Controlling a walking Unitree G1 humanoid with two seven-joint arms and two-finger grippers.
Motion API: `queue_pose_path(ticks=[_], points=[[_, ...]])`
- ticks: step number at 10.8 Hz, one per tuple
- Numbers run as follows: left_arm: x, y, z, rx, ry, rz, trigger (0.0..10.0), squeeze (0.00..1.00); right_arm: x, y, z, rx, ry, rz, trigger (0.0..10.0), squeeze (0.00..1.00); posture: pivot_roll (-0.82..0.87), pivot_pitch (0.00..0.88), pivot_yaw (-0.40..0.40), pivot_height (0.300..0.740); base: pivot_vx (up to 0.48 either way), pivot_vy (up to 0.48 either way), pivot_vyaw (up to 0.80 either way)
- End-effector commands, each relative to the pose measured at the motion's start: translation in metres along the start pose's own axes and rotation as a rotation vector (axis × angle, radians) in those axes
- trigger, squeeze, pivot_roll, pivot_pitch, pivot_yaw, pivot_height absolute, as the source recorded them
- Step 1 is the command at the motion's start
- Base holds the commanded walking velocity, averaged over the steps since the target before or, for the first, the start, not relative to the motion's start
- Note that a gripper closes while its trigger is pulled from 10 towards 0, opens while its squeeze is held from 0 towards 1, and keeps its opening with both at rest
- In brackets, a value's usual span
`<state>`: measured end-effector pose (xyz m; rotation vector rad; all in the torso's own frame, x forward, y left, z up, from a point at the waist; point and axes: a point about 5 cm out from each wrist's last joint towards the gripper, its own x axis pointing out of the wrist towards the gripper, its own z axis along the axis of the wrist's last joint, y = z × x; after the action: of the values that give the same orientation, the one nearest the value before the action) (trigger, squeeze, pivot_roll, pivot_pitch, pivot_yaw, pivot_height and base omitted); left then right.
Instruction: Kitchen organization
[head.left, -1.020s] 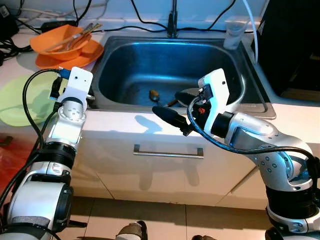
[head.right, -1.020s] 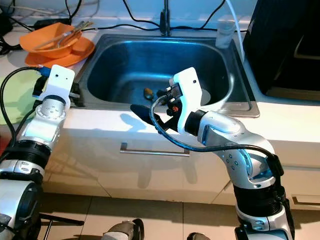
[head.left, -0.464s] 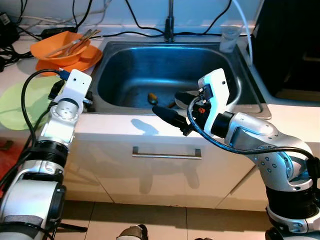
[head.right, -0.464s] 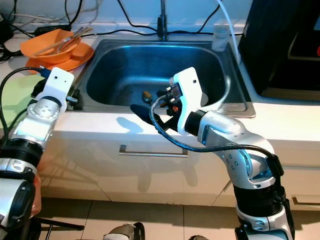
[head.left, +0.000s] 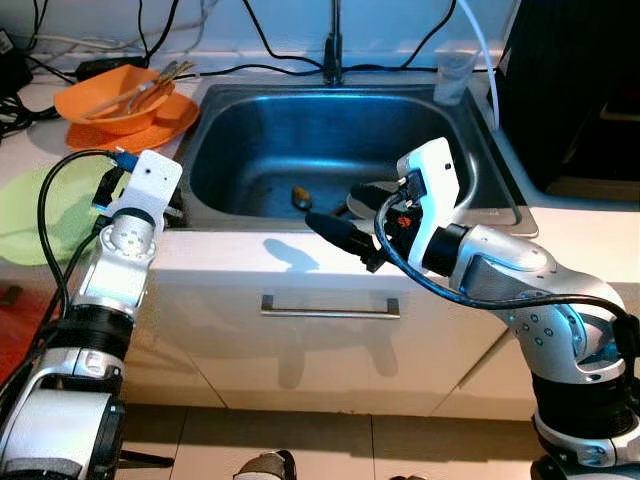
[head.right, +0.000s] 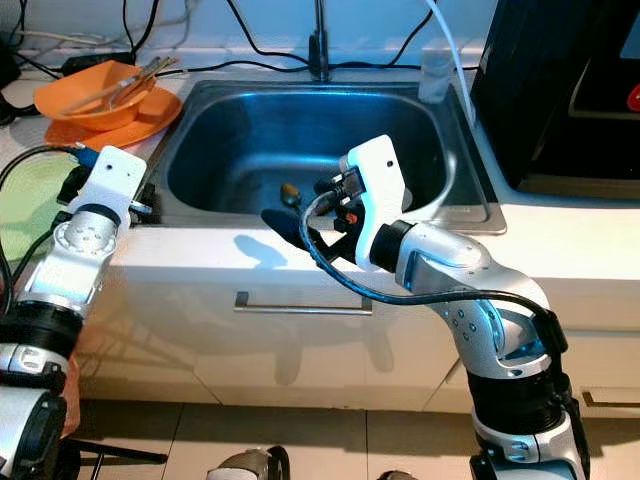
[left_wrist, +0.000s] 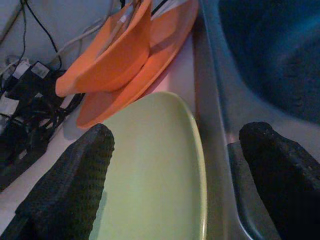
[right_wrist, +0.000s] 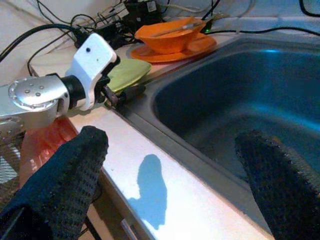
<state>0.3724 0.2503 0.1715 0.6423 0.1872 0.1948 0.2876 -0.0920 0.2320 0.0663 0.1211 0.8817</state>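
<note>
One green plate (left_wrist: 150, 170) at nine o'clock of the nearer left gripper (left_wrist: 170, 175), jaws apart; right gripper (head.left: 352, 218) likewise spread.

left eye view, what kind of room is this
Most likely a home kitchen: a steel sink with a tap set in a white counter, and an orange bowl holding utensils beside it.
</note>
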Motion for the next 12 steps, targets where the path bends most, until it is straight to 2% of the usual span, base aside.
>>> queue_pose_path(ticks=[1,2,3,4,6,12], points=[[-0.005,-0.016,-0.033,0.036,0.127,-0.060,10.0,0.00,0.001,0.003,0.002,-0.011,-0.009,0.015,10.0,0.15,0.03,0.104,0.056,0.740,0.000,0.000,0.00],[-0.004,-0.013,-0.039,0.044,0.141,-0.057,2.5,0.00,0.001,0.003,0.003,-0.012,-0.011,0.016,10.0,0.15,0.03,0.102,0.057,0.740,0.000,0.000,0.00],[-0.004,-0.009,-0.044,0.048,0.157,-0.054,0.0,0.00,0.002,0.003,0.003,-0.013,-0.012,0.015,10.0,0.15,0.02,0.103,0.059,0.740,0.000,0.000,0.00],[-0.002,-0.001,-0.045,0.061,0.159,-0.043,0.0,0.00,0.001,0.003,0.003,-0.013,-0.013,0.009,10.0,0.15,0.02,0.103,0.064,0.740,0.000,0.000,0.00],[0.000,0.004,-0.044,0.077,0.154,-0.028,0.0,0.00,0.000,0.003,0.003,-0.012,-0.016,0.002,10.0,0.15,0.02,0.100,0.072,0.740,0.000,0.000,0.00],[0.003,0.005,-0.042,0.085,0.132,-0.005,0.0,0.00,0.001,0.004,0.002,-0.009,-0.019,0.000,10.0,0.15,0.02,0.101,0.074,0.740,0.000,0.000,0.00]])
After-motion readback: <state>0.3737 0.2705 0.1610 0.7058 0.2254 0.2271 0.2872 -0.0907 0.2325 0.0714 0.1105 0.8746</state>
